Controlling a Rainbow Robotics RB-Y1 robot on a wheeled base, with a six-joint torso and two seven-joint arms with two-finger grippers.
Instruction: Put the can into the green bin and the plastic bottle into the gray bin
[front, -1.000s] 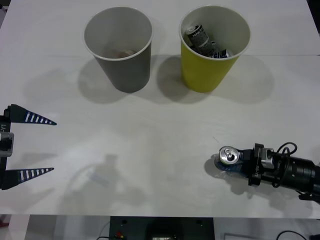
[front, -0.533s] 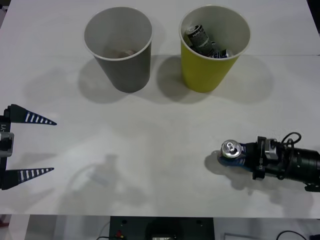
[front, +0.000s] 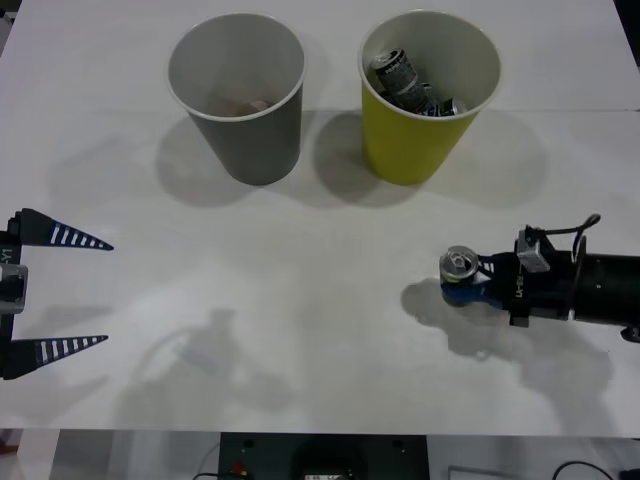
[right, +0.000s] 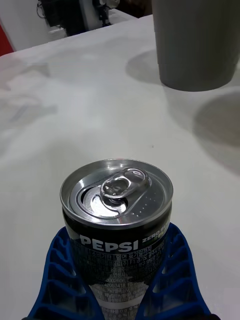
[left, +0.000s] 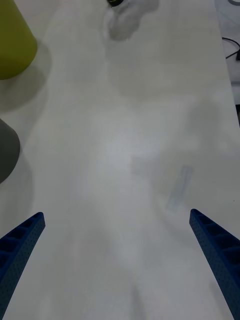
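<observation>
The can (front: 460, 264), black with a silver top and pull tab, hangs upright a little above the table at the right, its shadow apart from it. My right gripper (front: 463, 287) is shut on its body; the blue fingers (right: 57, 280) clasp the can (right: 117, 215) from both sides. The green bin (front: 412, 140) stands at the back right, the gray bin (front: 257, 140) to its left. My left gripper (front: 88, 292) stays open at the table's left edge with nothing between its fingers. The plastic bottle is out of view.
Other cans (front: 398, 72) lie inside the green bin, and something pale lies at the gray bin's bottom. The gray bin (right: 197, 45) rises ahead of the held can. White table top stretches between both grippers and the bins.
My right gripper has lifted the can off the table and carried it slightly toward the bins. The left arm has not moved.
</observation>
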